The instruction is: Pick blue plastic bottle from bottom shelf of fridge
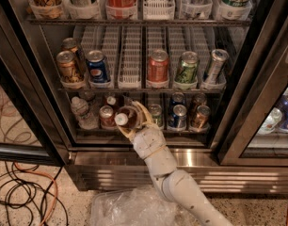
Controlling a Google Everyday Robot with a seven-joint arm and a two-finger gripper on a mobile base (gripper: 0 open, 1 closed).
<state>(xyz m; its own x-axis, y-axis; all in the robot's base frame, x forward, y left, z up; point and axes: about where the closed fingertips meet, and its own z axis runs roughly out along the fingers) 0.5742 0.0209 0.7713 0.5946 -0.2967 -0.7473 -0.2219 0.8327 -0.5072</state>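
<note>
The fridge (238,172) stands open in front of me. My gripper (132,121) reaches in at the left middle of the bottom shelf (186,133). It is shut on the blue plastic bottle (129,118), a slim one with a dark brown-red body and a white cap. The bottle is tilted, its cap towards the left front, and sits at the shelf's front rail. One finger (143,111) curves over it and the other lies under it. A second white-capped bottle (111,100) stands just behind.
A clear water bottle (81,111) and a red can (106,117) stand left of the gripper; green (156,113), blue (178,116) and brown cans (201,117) stand to its right. The dark door frame (250,98) is at right. Cables (21,192) and a plastic bag (127,208) lie on the floor.
</note>
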